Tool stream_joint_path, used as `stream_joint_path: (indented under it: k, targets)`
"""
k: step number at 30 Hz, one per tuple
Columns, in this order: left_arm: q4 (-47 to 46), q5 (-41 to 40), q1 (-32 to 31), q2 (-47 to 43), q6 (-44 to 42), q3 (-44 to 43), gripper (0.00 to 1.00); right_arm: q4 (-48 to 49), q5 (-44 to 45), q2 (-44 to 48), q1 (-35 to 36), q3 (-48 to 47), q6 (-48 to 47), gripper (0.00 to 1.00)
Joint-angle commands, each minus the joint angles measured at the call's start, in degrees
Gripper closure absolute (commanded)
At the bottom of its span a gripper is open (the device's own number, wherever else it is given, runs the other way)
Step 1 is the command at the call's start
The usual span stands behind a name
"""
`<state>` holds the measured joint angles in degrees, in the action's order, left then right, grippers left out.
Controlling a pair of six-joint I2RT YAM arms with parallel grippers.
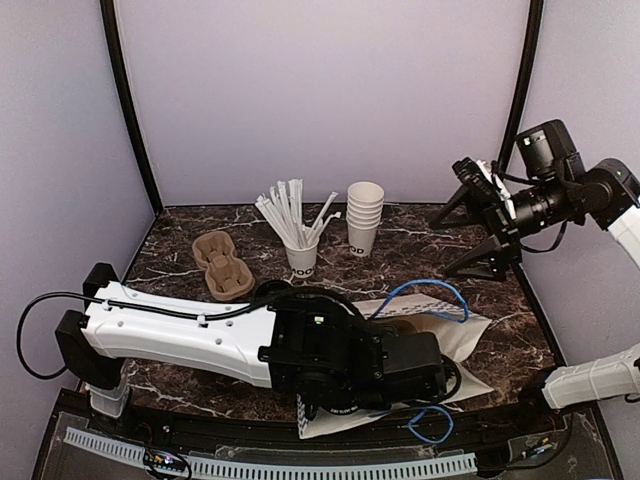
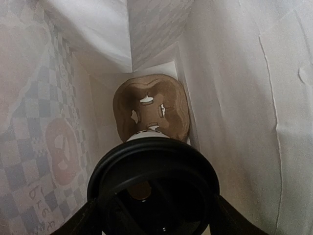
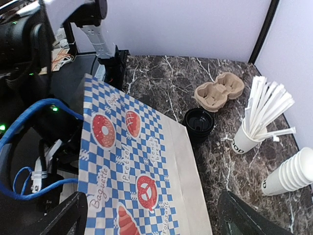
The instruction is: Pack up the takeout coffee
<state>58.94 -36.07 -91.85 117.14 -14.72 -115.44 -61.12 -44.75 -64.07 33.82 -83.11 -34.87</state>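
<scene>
The takeout coffee, a white cup (image 2: 146,134) under a black lid (image 2: 154,178), is deep inside the paper bag (image 2: 234,98). My left gripper (image 2: 154,218) is shut on it, one dark finger on each side of the lid. Just beyond the cup, a brown pulp carrier (image 2: 151,100) rests at the bag's bottom; whether the cup sits in it I cannot tell. From above, the left arm (image 1: 180,335) reaches into the bag (image 1: 465,335) and its gripper is hidden. My right gripper (image 1: 442,248) (image 3: 151,196) hangs open and empty above the table beside the checked bag (image 3: 146,161).
At the back stand a second brown carrier (image 1: 222,265) (image 3: 219,90), a cup of white straws (image 1: 300,255) (image 3: 247,139) and a stack of white cups (image 1: 364,215) (image 3: 288,176). Black lids (image 3: 198,122) sit beside the bag. The bag's blue handles loop out from it.
</scene>
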Motion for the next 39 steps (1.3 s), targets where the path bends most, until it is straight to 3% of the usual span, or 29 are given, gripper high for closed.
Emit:
stream_joint_path:
  k: [1,5,15,23,26,31,35,39]
  targets:
    - [2.7,-1.6,-0.8,0.8,2.6,-0.2,0.82,-11.1,-8.9,1.1,-3.2,-7.8,-6.0,0.05]
    - [4.2,-4.3,-1.0,1.7,3.4,-0.2,0.83,-13.6,-10.7,2.3,-5.7,-11.6,-7.9,0.02]
    - [9.7,-13.0,0.5,1.6,7.4,-0.3,0.87,-9.8,-7.0,3.3,-5.8,-4.6,-7.0,0.02]
    - [12.8,-12.7,1.3,1.7,10.9,1.3,0.87,-10.1,-7.2,3.1,-5.8,-2.8,-8.0,0.02]
    - [14.0,-10.4,2.3,1.8,13.9,0.5,0.89,-13.2,-9.9,3.3,-5.8,-4.7,-10.6,0.07]
    - [11.3,-5.5,3.6,0.4,17.4,0.7,0.91,-19.4,-19.1,3.5,-5.5,-5.3,-17.2,0.25]
    - [9.2,-3.8,4.6,-0.4,17.5,0.2,0.91,-10.1,-9.3,5.7,-3.2,1.2,-8.8,0.38]
    - [7.3,-1.8,6.4,-1.1,17.4,0.1,0.91,-9.9,-7.0,6.2,1.3,8.3,-9.2,0.42]
